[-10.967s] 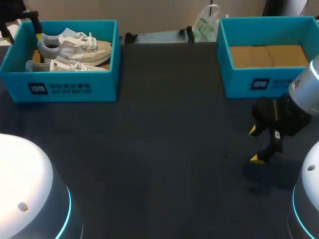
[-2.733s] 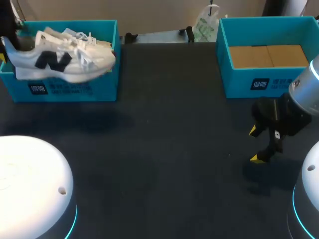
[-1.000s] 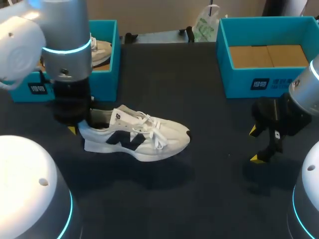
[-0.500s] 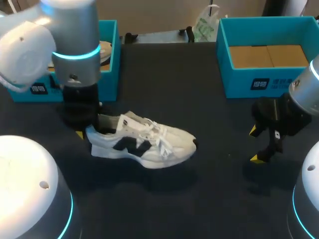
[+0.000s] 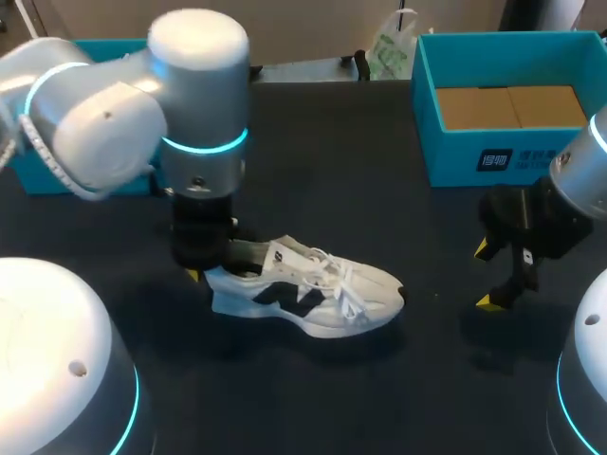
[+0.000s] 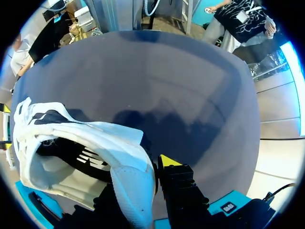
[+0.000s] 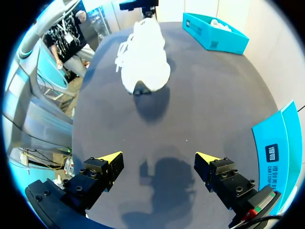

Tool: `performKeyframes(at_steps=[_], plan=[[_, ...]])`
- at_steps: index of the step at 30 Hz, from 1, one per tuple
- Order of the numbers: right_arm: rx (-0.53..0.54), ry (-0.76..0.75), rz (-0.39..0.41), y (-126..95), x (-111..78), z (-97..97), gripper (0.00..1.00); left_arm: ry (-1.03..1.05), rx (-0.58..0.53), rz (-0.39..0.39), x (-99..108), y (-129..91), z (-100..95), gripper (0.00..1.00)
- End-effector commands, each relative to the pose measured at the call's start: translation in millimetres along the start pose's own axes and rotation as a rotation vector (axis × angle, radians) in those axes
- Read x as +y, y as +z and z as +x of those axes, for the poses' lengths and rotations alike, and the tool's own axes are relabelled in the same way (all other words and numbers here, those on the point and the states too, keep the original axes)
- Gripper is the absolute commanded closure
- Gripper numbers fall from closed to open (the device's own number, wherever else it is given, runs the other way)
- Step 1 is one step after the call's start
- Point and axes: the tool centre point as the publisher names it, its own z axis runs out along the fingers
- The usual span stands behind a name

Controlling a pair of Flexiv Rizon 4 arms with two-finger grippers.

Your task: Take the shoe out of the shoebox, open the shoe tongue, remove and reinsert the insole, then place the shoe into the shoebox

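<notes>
The dark table (image 5: pixel 313 408) runs from the robot out to two teal boxes at its far side. Nearest, on the right, the right gripper (image 7: pixel 158 160) hangs just over the surface, its jaws spread wide with nothing between them. Further in, about mid-table, is the shoe (image 5: pixel 303 292). Its toe points towards the right gripper but is well apart from it. Whether its sole touches the table cannot be told. The left gripper (image 6: pixel 140 168) pinches the heel collar between its fingers. The shoe is white with a dark side mark, white laces and a dark toe tip. Beyond it the bulky left arm (image 5: pixel 190 114) hides most of the left shoebox (image 7: pixel 217 42) at the far left. At the far right stands the right shoebox (image 5: pixel 455 156), with a brown cardboard floor (image 5: pixel 512 106).
</notes>
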Motion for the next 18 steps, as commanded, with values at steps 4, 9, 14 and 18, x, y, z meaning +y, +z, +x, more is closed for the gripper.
performKeyframes(at_steps=[4,9,14,18], plan=[[-0.002,0.000,0.001,0,-0.2,1.2,0.00,-0.004,0.019,-0.012,1,18,-32.8,1.00],[-0.002,0.000,0.001,0,-0.2,1.2,0.00,0.006,0.010,-0.030,0,25,-53.2,1.00],[-0.002,0.000,0.001,0,-0.2,1.2,0.00,0.013,0.017,-0.068,-3,30,-63.6,1.00],[-0.002,0.000,0.001,0,-0.2,1.2,0.00,0.024,0.008,-0.074,-1,31,-68.9,1.00]])
